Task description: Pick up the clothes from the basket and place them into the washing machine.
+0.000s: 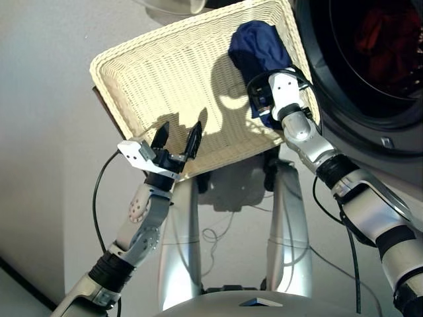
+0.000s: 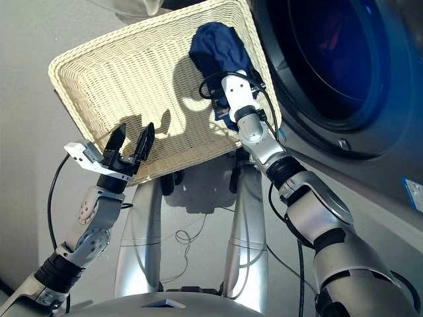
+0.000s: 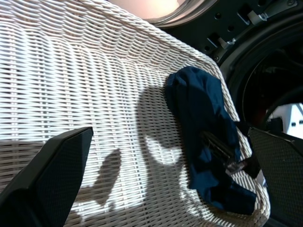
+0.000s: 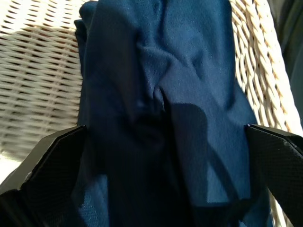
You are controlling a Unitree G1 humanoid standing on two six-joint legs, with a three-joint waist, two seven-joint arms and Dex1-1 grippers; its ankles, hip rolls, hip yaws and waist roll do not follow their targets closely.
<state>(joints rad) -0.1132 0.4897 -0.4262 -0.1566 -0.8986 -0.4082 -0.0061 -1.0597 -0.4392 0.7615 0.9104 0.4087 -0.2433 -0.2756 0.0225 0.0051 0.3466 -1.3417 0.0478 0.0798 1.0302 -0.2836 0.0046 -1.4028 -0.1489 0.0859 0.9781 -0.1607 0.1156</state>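
Straddling navy garment (image 4: 165, 109) in basket (image 1: 165, 72): right fingers (image 4: 52, 165) spread; left fingers (image 1: 160, 138) spread, empty.

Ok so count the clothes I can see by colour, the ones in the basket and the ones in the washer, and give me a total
Navy blue: 1, lying in the cream basket by its corner next to the washer, with the right claw open over it: navy garment.
Red-orange: 1, showing dimly inside the drum: red garment.
Black: 0 that I can make out.
Total: 2

Silver jointed arms — black bands, black cables — with black-fingered pincers.
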